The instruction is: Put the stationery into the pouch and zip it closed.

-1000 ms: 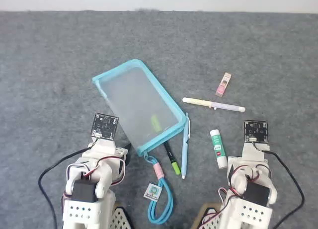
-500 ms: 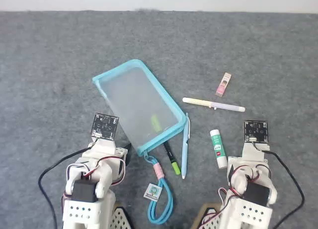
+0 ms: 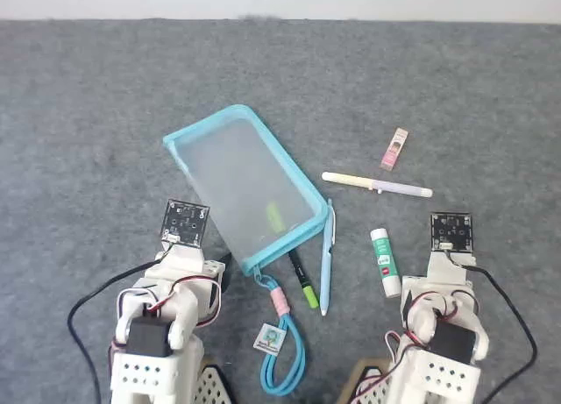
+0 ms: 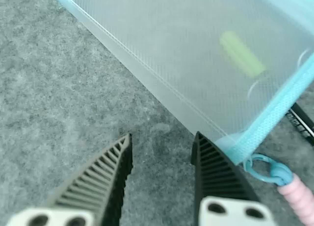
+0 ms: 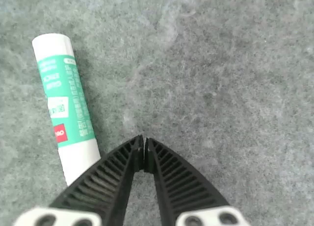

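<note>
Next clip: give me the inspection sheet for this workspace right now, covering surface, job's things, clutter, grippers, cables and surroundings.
Surface: grey felt-like mat, flat.
Job's things: teal-edged pouch lying flat, something green showing through it; blue pen and black-green marker at its near corner; glue stick, two-tone highlighter and pink eraser lie apart on the mat.
Clutter: nothing seen.
Grippers: left gripper open, over the mat by the pouch's corner; right gripper shut, empty, beside the glue stick.
Cables: black cables loop from both wrist cameras.
Surroundings: pale strip beyond the mat's far edge.
</note>
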